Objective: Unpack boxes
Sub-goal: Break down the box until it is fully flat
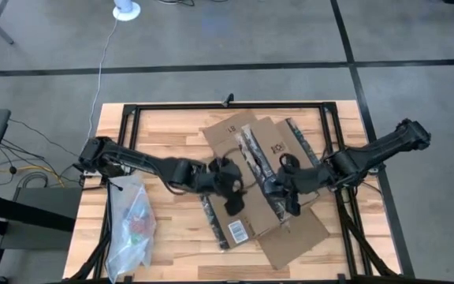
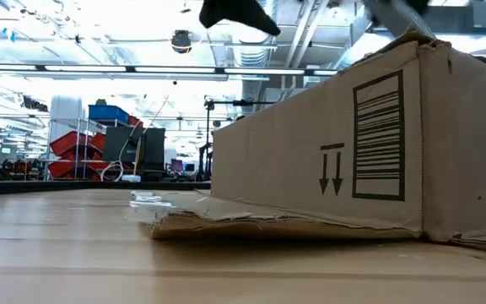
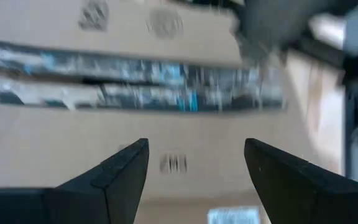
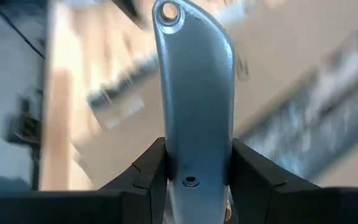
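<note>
A brown cardboard box (image 1: 251, 158) lies in the middle of the table with its flaps spread out; one flap rests flat on the wood (image 2: 226, 221). A dark printed tape strip (image 3: 166, 87) runs along its top, and a white barcode label (image 1: 239, 230) sits near its near end. My left gripper (image 3: 194, 146) hovers open over the box top (image 1: 233, 197) with nothing between its fingers. My right gripper (image 4: 197, 149) is over the box's right part (image 1: 284, 199), shut on a grey metal utility knife (image 4: 194, 81). My right gripper pinches the knife's grey handle (image 4: 194, 168) between its two fingers, which press on the handle's two narrow edges. The knife lies along the fingers, and its end with a round hole (image 4: 168, 12) sticks out well beyond them. It is lifted clear, over the box.
A clear plastic bag (image 1: 132, 225) with coloured things inside lies at the table's near left. A black frame rail (image 1: 227, 104) runs around the table top. A spread cardboard flap (image 1: 294, 241) reaches toward the near right edge.
</note>
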You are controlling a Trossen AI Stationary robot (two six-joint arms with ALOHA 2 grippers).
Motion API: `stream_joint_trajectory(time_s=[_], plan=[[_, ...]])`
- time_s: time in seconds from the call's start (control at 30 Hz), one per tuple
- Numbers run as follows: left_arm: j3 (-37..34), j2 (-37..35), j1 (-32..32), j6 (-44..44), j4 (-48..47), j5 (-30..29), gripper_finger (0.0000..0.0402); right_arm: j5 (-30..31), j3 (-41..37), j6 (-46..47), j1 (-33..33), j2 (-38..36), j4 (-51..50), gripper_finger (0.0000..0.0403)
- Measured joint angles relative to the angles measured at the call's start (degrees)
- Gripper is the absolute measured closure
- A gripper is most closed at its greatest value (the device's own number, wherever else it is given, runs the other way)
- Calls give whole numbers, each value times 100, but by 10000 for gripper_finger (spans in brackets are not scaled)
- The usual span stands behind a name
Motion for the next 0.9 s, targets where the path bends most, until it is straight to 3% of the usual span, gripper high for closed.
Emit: stream_joint_trajectory(time_s=[0.17,0.5,0.9], plan=[[0,-309,369,-301,513,-65,151,-7,161,-855,-393,2,-88,287],[0,-329,564,-430,1234,-141,151,19,159,-1588,-1603,7,-64,287],[-10,205,804,-441,1994,-558,151,5,156,-1698,-1797,150,395,287]])
